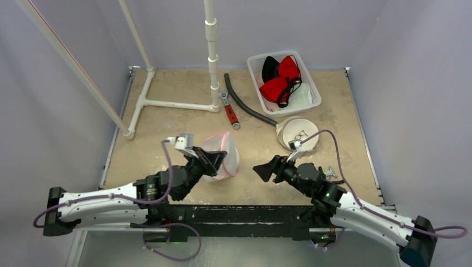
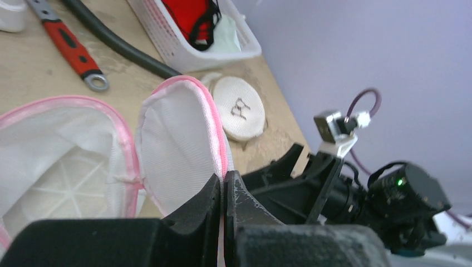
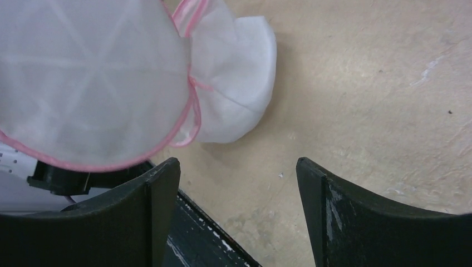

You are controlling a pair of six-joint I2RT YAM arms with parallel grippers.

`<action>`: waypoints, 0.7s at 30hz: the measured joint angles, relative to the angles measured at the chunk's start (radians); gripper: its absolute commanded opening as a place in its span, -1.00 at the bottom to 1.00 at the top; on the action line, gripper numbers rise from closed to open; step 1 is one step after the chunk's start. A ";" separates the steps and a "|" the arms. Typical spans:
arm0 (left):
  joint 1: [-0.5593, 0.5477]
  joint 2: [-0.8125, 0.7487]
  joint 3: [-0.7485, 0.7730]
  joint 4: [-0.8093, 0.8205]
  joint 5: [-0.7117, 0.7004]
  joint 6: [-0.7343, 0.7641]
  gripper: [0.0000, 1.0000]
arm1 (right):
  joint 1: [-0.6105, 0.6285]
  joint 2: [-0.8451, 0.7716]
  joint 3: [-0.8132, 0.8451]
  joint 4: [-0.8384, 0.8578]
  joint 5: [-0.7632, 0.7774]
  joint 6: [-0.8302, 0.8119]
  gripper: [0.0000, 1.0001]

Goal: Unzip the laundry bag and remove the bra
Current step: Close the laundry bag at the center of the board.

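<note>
The laundry bag (image 1: 225,153) is white mesh with pink trim and lies at the front middle of the table. My left gripper (image 1: 214,161) is shut on the pink zipper edge of the bag's flap (image 2: 178,139), so the bag (image 2: 67,156) gapes open. Only white mesh and ribs show inside it. My right gripper (image 1: 261,169) hovers just right of the bag, jaws open with nothing between them (image 3: 236,167). In the right wrist view a white rounded piece (image 3: 239,78) sticks out beside the bag (image 3: 83,72). I cannot tell whether that piece is the bra or the flap.
A white basket (image 1: 313,89) with red, black and white garments stands at the back right. A round white pouch (image 1: 298,133), a black hose (image 1: 245,103), a red-handled wrench (image 1: 229,111) and a white pipe frame (image 1: 172,103) lie behind the bag.
</note>
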State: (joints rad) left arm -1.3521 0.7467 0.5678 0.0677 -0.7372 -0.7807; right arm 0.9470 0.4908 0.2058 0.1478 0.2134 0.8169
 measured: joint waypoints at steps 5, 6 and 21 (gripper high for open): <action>0.042 -0.204 -0.087 0.013 -0.088 -0.055 -1.00 | 0.000 0.122 -0.005 0.132 -0.068 0.000 0.56; 0.043 -0.233 -0.088 0.011 -0.108 -0.066 -1.00 | 0.000 0.136 -0.005 0.154 -0.076 0.000 0.56; 0.050 -0.693 -0.228 -0.288 -0.388 -0.274 -1.00 | -0.008 0.621 0.204 0.441 -0.200 -0.024 0.36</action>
State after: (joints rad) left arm -1.3025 0.0536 0.3397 -0.2199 -1.1248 -1.0550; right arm 0.9390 1.1118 0.4103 0.5888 0.0135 0.7933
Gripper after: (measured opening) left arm 0.016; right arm 0.694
